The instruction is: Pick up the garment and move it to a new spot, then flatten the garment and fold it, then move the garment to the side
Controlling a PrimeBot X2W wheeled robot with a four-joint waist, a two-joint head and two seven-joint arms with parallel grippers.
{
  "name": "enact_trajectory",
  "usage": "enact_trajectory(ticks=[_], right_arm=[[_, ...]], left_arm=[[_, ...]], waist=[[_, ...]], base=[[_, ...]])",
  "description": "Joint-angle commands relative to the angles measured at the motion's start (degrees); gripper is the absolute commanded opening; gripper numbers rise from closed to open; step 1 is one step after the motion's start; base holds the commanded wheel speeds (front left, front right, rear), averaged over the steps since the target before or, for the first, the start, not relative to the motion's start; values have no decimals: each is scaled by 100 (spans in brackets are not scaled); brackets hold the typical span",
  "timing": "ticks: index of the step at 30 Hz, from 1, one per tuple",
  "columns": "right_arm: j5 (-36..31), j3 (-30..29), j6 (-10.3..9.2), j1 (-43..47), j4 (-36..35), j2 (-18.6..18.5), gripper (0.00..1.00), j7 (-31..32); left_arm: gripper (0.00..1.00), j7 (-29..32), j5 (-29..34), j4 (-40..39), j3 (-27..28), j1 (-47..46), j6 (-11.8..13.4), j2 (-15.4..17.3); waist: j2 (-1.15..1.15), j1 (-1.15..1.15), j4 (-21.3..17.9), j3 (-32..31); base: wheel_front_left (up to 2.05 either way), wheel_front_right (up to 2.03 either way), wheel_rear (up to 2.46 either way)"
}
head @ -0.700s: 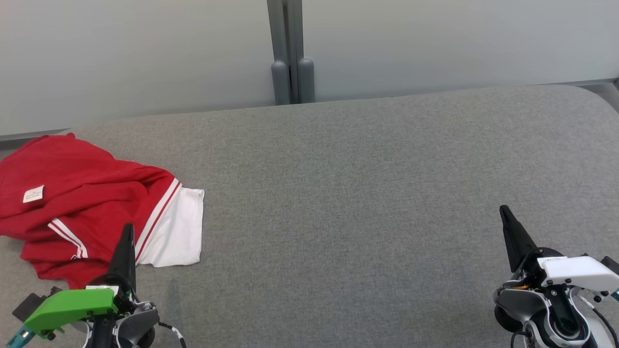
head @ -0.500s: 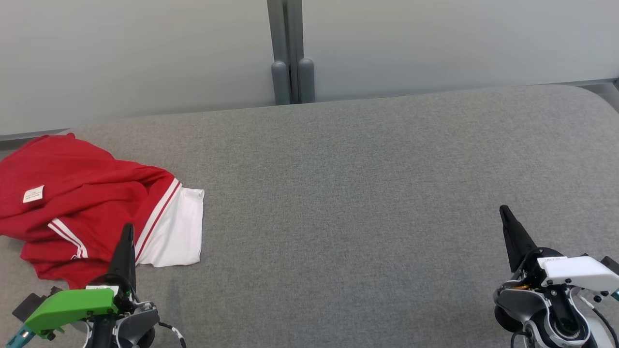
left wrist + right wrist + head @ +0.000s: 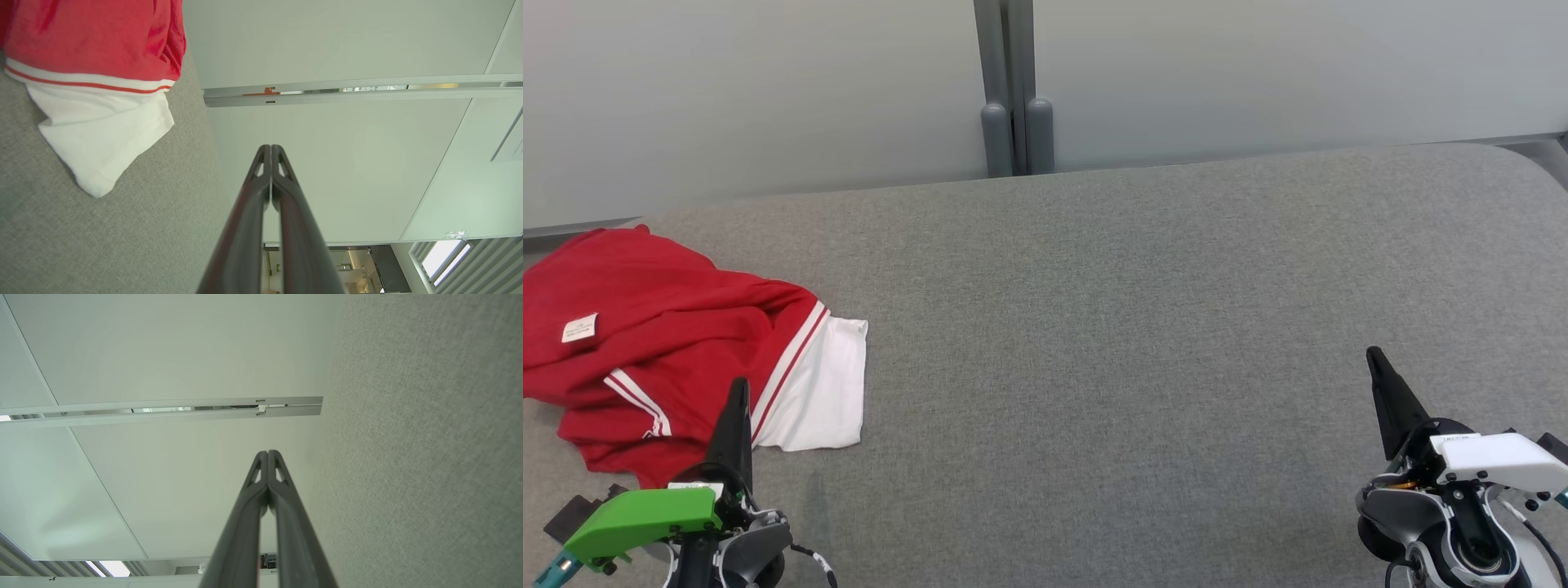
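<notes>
The left gripper (image 3: 738, 390) sits at about 7 o'clock in the head view. Its two dark fingers (image 3: 734, 433) are closed flat against each other into a single blade that points to 12 o'clock. A green cover (image 3: 637, 518) caps its wrist, angled toward 8 o'clock. The right gripper (image 3: 1374, 355) sits at about 4 o'clock, jaws likewise pressed together, the blade leaning toward 11 o'clock. A white cover (image 3: 1499, 459) caps that wrist, pointing to 3 o'clock. In each wrist view the tips meet, with a slim gap lower down the blade.
</notes>
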Motion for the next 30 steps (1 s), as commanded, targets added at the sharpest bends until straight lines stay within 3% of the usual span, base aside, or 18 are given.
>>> enact_trajectory(ticks=[1,7,8,19,30], right_arm=[[-29,2,5,-41,9,-7,0,8],[-29,2,5,-41,9,-7,0,8],[0,0,0,0,0,0,100,0],[-181,128,-2,176,35,43,100,-219],[-856,206,0,228,-199,33,100,-513]], left_arm=[[0,14,-12,-10,10,-62,-31,12],[0,14,-12,-10,10,-62,-30,12],[100,0,0,0,0,0,0,0],[100,-223,168,25,-111,149,9,-35],[100,-516,984,-185,-206,164,5,-26]], waist=[[0,0,0,0],[0,0,0,0],[0,0,0,0],[0,0,8,5],[0,0,14,3]], base=[[0,0,0],[0,0,0],[0,0,0],[0,0,0],[0,0,0]])
